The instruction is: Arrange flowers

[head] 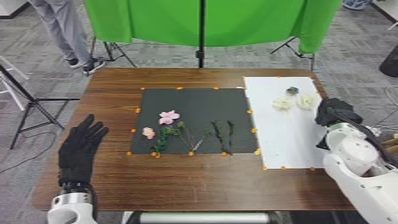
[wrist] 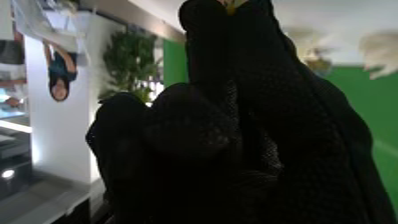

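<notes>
Right hand [head: 335, 111] right of frame, near white flowers [head: 306, 102]
Wrist view: yellowish bit [wrist: 233, 4] at glove; grip, cannot tell; left hand [head: 80, 152] lower left, relaxed

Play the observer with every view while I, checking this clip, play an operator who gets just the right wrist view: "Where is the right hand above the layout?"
Observer: The right hand is at the right side of the white sheet, near the cream flowers.
Operator: Anything pink laid out?
Observer: Yes, two pink flowers, both on the left part of the black sheet.
Operator: Is the left hand near them?
Observer: The left hand is left of the black sheet, its fingers straight and pointing away from the robot.
</notes>
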